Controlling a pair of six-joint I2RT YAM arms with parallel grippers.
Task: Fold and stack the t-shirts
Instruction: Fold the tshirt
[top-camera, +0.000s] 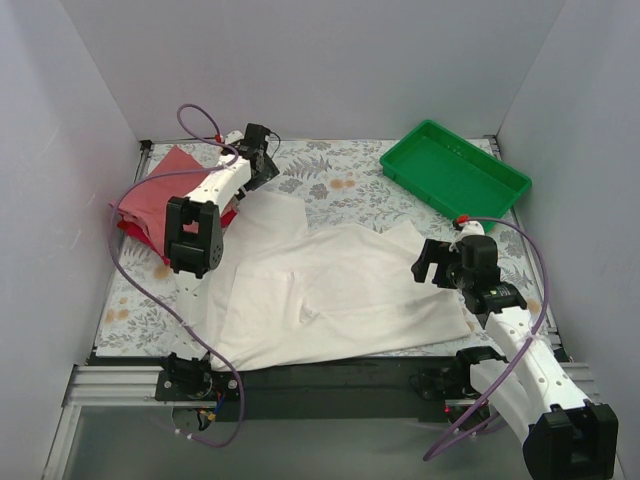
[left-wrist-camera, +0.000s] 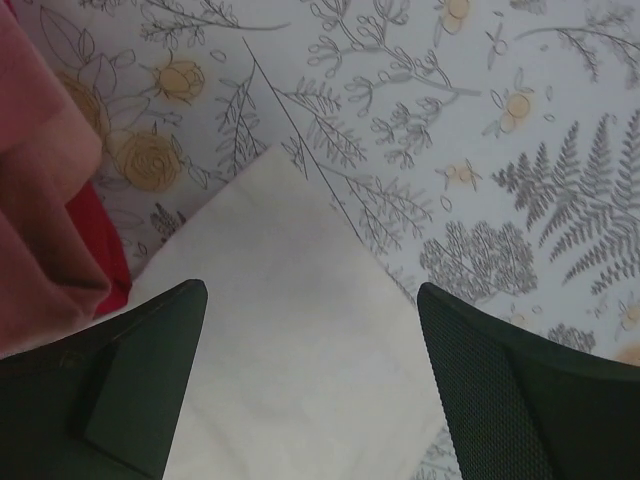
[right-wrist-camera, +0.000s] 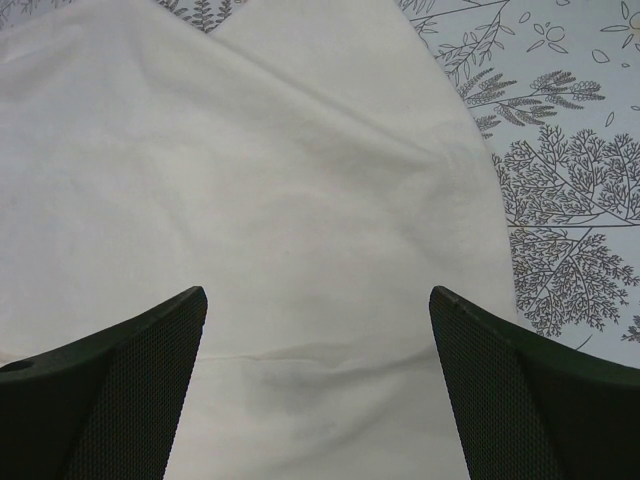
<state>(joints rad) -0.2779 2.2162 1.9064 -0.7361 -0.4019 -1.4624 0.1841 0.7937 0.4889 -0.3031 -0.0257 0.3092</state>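
Note:
A large cream-white t-shirt (top-camera: 330, 285) lies spread plain side up across the floral table; no print shows. A folded salmon-pink shirt (top-camera: 170, 185) lies on a red one (top-camera: 135, 228) at the far left. My left gripper (top-camera: 262, 150) is open above the cream shirt's far-left sleeve corner (left-wrist-camera: 300, 340), with the pink shirt (left-wrist-camera: 40, 200) to its left. My right gripper (top-camera: 432, 262) is open and empty above the cream shirt's right sleeve (right-wrist-camera: 300, 200).
A green plastic tray (top-camera: 455, 170) stands at the far right corner. The floral tablecloth (top-camera: 330, 180) covers the table. Grey walls close in the left, back and right sides. A purple cable runs along each arm.

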